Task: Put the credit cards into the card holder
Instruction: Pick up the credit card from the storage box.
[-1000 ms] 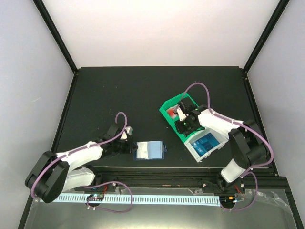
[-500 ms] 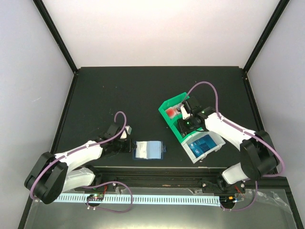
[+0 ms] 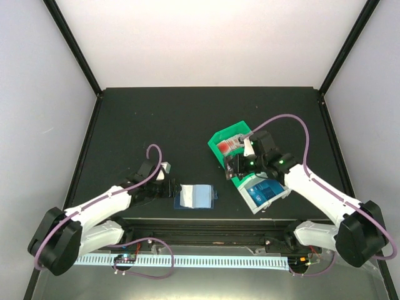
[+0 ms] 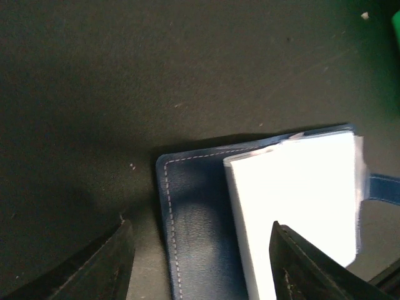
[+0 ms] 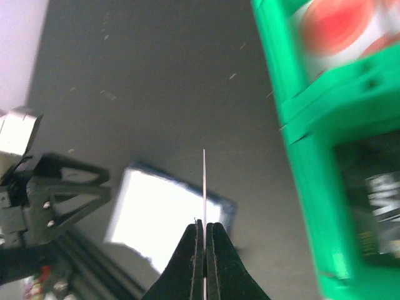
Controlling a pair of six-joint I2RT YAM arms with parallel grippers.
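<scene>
Credit cards (image 3: pixel 265 189) lie in the green bin (image 3: pixel 284 192) toward the table's (image 3: pixel 156 125) right edge. The card holder (image 3: pixel 195 196) lies spread open near the front edge. The left gripper (image 3: pixel 161 185) stands open beside it, leaving room. The right gripper (image 5: pixel 204 232) pinches a thin card (image 5: pixel 204 181), dark and partly see-through, edge-down for insertion.

Card holder (image 4: pixel 194 212): navy leather-look cover w/ fine grain, pale stitching; inner sleeves (image 4: pixel 300 194) glossy, glaring white. Table (image 4: pixel 125 75): matt black, dust-specked; bin (image 5: pixel 294 81) smooth, shiny green plastic; credit card (image 5: pixel 204 181) thin, stiff, edge-on.
</scene>
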